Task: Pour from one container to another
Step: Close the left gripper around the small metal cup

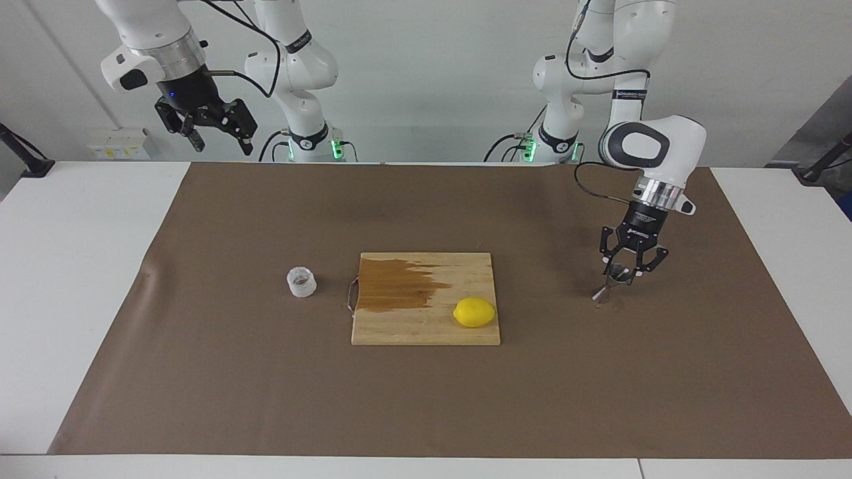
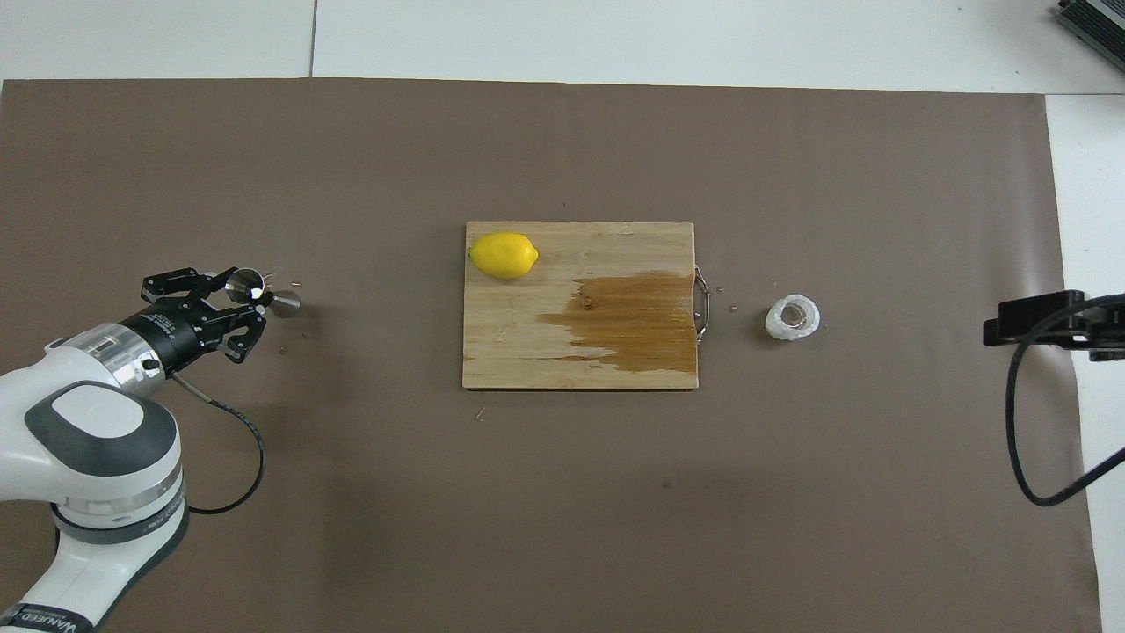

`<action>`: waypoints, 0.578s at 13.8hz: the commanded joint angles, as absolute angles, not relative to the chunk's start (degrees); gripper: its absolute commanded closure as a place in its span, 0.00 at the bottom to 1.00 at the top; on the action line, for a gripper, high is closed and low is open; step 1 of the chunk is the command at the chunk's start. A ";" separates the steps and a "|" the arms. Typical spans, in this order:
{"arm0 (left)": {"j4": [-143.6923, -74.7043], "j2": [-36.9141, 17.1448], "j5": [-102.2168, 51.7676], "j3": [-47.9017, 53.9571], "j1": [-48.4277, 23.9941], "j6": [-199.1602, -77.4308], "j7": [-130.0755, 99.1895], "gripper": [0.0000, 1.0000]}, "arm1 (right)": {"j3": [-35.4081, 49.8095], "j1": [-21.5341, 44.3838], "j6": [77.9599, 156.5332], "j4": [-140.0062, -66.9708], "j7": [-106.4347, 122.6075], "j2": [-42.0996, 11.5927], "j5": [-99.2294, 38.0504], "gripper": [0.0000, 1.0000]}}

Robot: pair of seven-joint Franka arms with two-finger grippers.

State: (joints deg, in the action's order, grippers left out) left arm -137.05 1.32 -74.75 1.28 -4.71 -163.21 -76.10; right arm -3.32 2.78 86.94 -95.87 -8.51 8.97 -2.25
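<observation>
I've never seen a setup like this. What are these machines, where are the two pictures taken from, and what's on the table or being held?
These are two robot arms at a table covered with brown paper. One picture faces them from across the table; the other looks down from above their end. The left hand is shut on the top of a steel jigger whose foot rests on the paper. The right hand waits, open, raised off the table. In the middle lies a wet-stained cutting board with a lemon on it. Beside the board, toward the right arm's end, stands a small clear cup.
</observation>
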 commanded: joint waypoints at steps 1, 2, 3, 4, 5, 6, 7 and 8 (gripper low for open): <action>-137.20 1.58 -75.59 1.05 -4.83 -163.48 -76.29 0.75 | -3.08 2.29 86.40 -96.15 -8.44 9.49 -2.02 0.00; -137.11 1.58 -75.59 1.05 -4.83 -163.39 -76.29 0.81 | -3.08 2.37 86.40 -96.15 -8.44 9.49 -2.02 0.00; -136.76 1.58 -75.67 1.05 -4.83 -163.04 -76.29 0.88 | -3.08 2.29 86.40 -96.15 -8.44 9.49 -2.02 0.00; -136.41 1.32 -75.59 1.05 -4.75 -163.04 -76.38 0.98 | -3.08 2.29 86.40 -96.15 -8.44 9.49 -2.02 0.00; -136.23 1.14 -75.59 1.05 -4.83 -162.86 -76.38 1.00 | -3.08 2.29 86.40 -96.15 -8.44 9.49 -2.02 0.00; -135.88 1.14 -75.59 1.05 -4.83 -162.51 -76.29 1.00 | -3.08 2.29 86.40 -96.15 -8.44 9.49 -2.02 0.00; -135.10 0.97 -75.59 1.05 -4.83 -161.90 -76.46 1.00 | -3.08 2.29 86.40 -96.15 -8.44 9.49 -2.02 0.00; -134.30 0.97 -75.59 1.05 -4.83 -160.50 -76.46 1.00 | -3.08 2.29 86.40 -96.15 -8.44 9.49 -2.02 0.00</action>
State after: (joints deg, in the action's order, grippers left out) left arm -136.32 1.32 -74.75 1.30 -4.72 -162.68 -76.10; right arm -3.32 2.78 86.94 -95.87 -8.51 8.97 -2.25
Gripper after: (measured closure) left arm 0.485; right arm 0.000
